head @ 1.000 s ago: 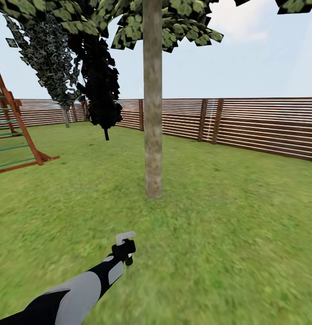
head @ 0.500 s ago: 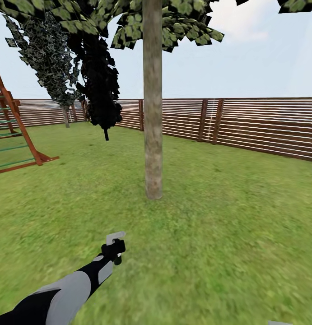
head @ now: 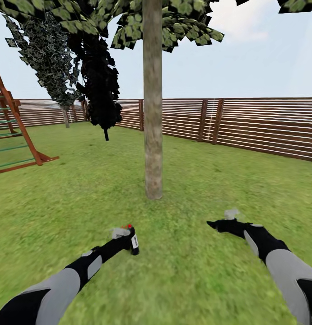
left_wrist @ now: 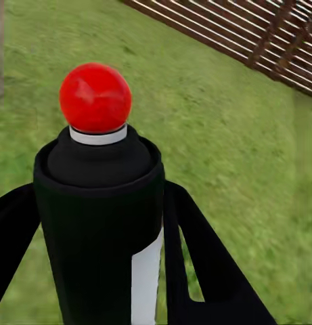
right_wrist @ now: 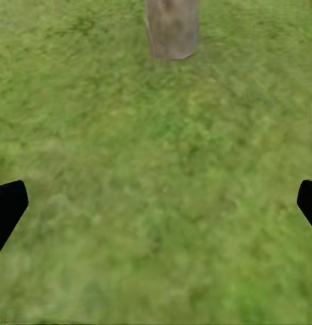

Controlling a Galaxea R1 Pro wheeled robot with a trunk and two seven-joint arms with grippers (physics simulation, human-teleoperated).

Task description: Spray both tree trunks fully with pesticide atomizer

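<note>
Setting: fenced garden, outdoors.
Ground: green lawn (head: 210, 189).
Boundary: brown slatted fence (head: 259, 124).
Planting: bare tree trunk (head: 152, 99), dark conifers (head: 99, 90).
Play equipment: wooden playset (head: 13, 131).

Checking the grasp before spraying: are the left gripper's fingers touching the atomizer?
Touching. The left wrist view shows the black fingers pressed against both sides of the atomizer.

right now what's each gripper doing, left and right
Left gripper: shut on the pesticide atomizer, red cap up.
Right gripper: open, holding nothing, over the grass facing the tree trunk.
</note>
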